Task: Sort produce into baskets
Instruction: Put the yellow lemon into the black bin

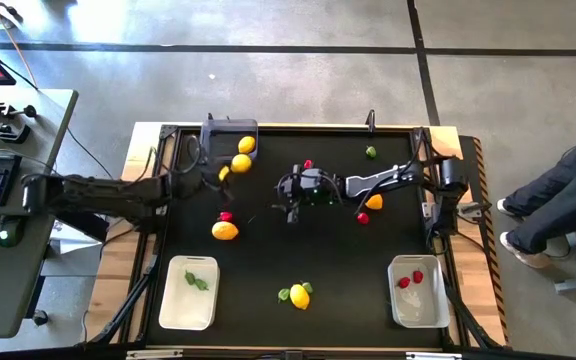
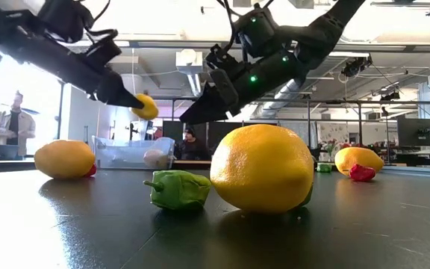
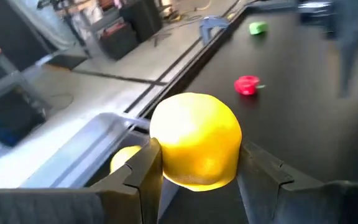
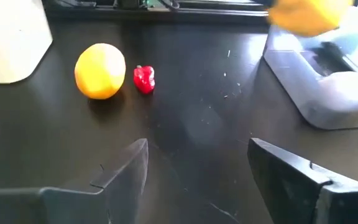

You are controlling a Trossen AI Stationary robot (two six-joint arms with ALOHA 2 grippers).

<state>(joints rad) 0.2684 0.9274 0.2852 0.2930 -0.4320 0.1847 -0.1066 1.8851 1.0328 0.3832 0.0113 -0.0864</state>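
Observation:
My left gripper (image 3: 197, 163) is shut on a yellow lemon (image 3: 195, 140) and holds it in the air by the rim of the dark grey basket (image 1: 218, 130) at the table's far left. Another lemon (image 1: 246, 144) lies inside that basket. My right gripper (image 1: 290, 198) hovers open over the middle of the table with nothing between its fingers. On the table ahead of it lie an orange (image 4: 100, 70) and a red piece (image 4: 143, 79) side by side. My left gripper pinches the lemon's two opposite sides (image 3: 164, 155) between its two fingers, at their free ends. The fingers come from the table's left, slanting a little downward. The lemon (image 2: 145, 107) is lifted clear of the table, beside the dark grey basket's rim (image 3: 114, 121).
A white basket (image 1: 173, 300) with green pieces stands near left, and another (image 1: 430, 305) with red pieces near right. Loose on the table: a lemon (image 1: 299, 295) with two green pieces, an orange fruit (image 1: 373, 201) with a red piece, a green piece (image 1: 370, 152), a red piece (image 1: 308, 163).

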